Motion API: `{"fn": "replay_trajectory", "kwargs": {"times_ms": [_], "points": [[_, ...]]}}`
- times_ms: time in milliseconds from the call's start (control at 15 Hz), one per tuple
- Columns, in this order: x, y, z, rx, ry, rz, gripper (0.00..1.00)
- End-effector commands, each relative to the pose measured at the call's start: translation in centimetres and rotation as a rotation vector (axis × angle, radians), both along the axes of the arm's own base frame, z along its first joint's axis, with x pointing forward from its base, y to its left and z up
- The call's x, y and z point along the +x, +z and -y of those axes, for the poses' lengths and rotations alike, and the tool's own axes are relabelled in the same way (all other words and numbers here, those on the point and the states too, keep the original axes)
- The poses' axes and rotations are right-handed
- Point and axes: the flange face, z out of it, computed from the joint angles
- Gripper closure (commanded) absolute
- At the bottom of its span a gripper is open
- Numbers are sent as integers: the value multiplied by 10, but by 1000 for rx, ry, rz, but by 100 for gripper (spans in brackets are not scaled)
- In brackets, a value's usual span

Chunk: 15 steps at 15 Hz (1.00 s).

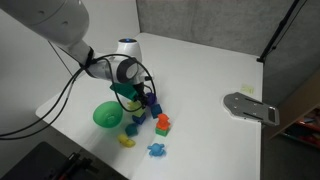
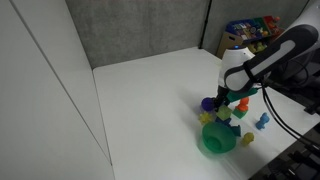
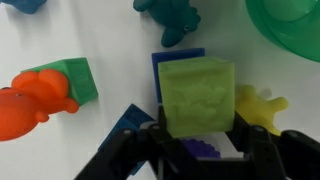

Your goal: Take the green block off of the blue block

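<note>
- Between the fingers of the gripper (image 3: pixel 200 140), low in the wrist view: the green block (image 3: pixel 197 97), pale lime face toward the camera, one dark finger against each flank. By the look of that contact, clenched on the cube.
- Right behind it, the blue block (image 3: pixel 175 57), seen only as a dark strip along the green cube's top and left edges. Stacked or nearly so, with no real sideways offset.
- No telling from this angle whether the two cubes touch or stand a little apart.
- Too small to settle in both exterior views: only the gripper (image 1: pixel 137 95) (image 2: pixel 230 98) low over the cluster of toys, beside the green bowl (image 1: pixel 107 115) (image 2: pixel 217 140).
- Judged progress: approach and grasp done; lifting clear, carrying aside and setting down not yet shown as done.
- Close around the stack: a yellow toy piece (image 3: pixel 262 105) just beside it on one side, an orange toy (image 3: pixel 30 100) against a green brick (image 3: pixel 78 78) on the other.
- Farther out: a teal toy (image 3: pixel 170 18) near the top edge, the bowl's rim in the upper corner, and only a narrow gap between them; the wide bare table away from the toys is probably the easiest spot for a set-down.
</note>
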Motion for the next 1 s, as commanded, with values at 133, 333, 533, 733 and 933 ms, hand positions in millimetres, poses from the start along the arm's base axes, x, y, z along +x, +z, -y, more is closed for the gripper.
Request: {"fn": "replay_trajectory", "kwargs": {"times_ms": [133, 333, 533, 733, 933], "points": [[14, 72, 7, -9, -53, -9, 68], [25, 113, 13, -22, -119, -18, 68], [37, 147, 24, -47, -242, -8, 68], [50, 171, 42, -69, -404, 16, 68], [59, 181, 62, -60, -562, 29, 68]]}}
